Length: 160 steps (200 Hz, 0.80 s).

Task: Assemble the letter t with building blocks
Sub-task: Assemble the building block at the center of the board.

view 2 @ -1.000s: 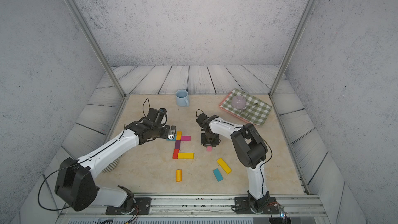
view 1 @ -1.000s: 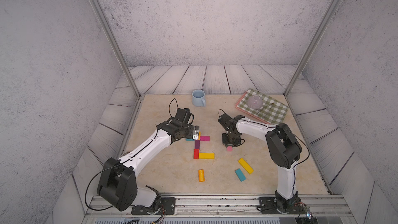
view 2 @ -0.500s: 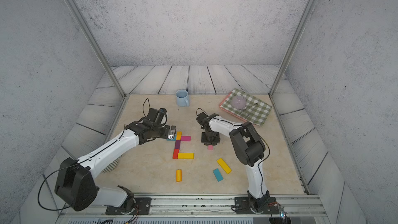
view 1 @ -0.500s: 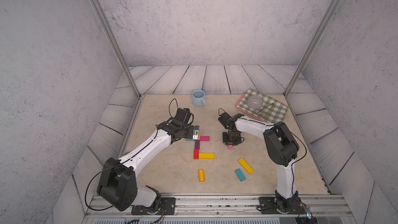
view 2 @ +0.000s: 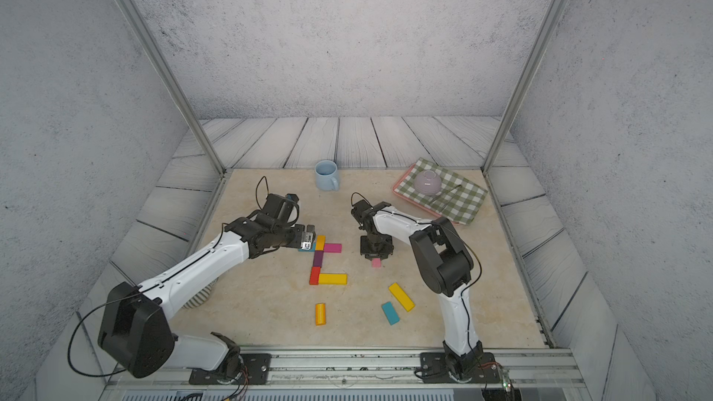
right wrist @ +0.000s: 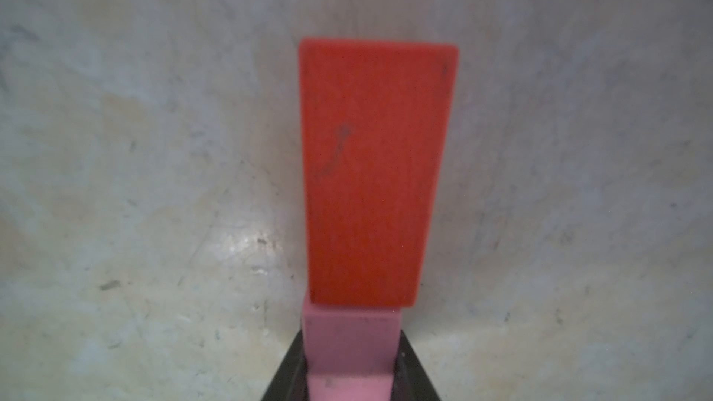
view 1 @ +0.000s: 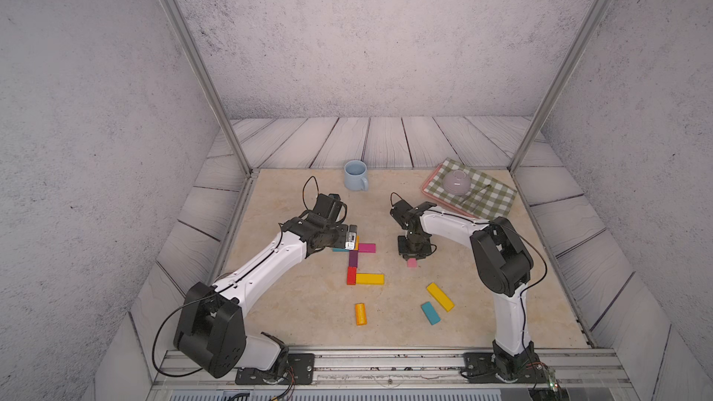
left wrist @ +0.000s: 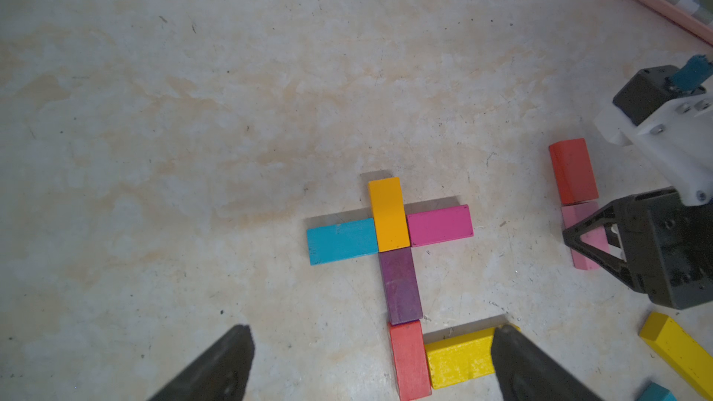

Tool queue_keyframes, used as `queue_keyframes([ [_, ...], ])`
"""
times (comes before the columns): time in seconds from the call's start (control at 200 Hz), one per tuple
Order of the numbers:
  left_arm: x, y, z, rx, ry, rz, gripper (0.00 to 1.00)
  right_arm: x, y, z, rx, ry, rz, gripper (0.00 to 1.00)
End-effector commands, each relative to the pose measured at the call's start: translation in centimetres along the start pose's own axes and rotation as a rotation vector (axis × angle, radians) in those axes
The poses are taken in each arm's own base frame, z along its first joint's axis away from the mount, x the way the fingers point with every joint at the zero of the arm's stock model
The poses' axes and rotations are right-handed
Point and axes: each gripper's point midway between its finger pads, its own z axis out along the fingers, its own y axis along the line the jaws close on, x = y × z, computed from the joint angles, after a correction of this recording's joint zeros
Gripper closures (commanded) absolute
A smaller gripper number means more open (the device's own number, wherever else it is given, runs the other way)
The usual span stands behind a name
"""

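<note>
My right elbow (view 1: 501, 260) has swung slightly inward. My right gripper (view 1: 413, 254) pinches the pink block (right wrist: 349, 341) on the table (view 1: 308, 310), end to end with a red block (right wrist: 374, 171), right of the block cross (left wrist: 387, 214). My left gripper (left wrist: 371, 335) hangs wide open by that cross.

A column of three blocks (left wrist: 399, 287) is lying on the bench (view 1: 293, 314), short blocks (left wrist: 342, 241) touching both sides of its rearmost member and a long block (view 1: 369, 278) touching its front member's right side. Right of it, two blocks (left wrist: 573, 171) are lying end to end, the nearer block (left wrist: 578, 216) sitting between the fingers of the right tool (view 1: 412, 259). The mug (view 1: 355, 175) is standing behind the column, the tray (view 1: 423, 188) rear right, three loose blocks (view 1: 360, 314) in front.
</note>
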Motion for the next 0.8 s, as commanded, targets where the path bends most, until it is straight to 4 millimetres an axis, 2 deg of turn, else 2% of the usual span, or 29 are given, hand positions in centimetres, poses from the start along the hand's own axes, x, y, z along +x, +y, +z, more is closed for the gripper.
queue_keyframes([
  [0.0,-0.17,0.26,-0.29,-0.008,-0.011,-0.011,0.0,0.05,-0.77,0.75,0.041,0.018,0.0,0.8],
  [0.5,-0.2,0.29,-0.33,-0.009,-0.012,-0.011,0.0,0.17,-1.03,1.05,0.05,0.027,0.004,0.76],
  [0.691,-0.14,0.28,-0.28,-0.009,-0.01,-0.011,0.0,0.2,-1.1,1.14,0.053,0.03,-0.001,0.73],
  [0.796,-0.13,0.31,-0.29,-0.01,-0.009,-0.011,0.0,0.17,-1.02,1.18,0.05,0.03,-0.002,0.67],
])
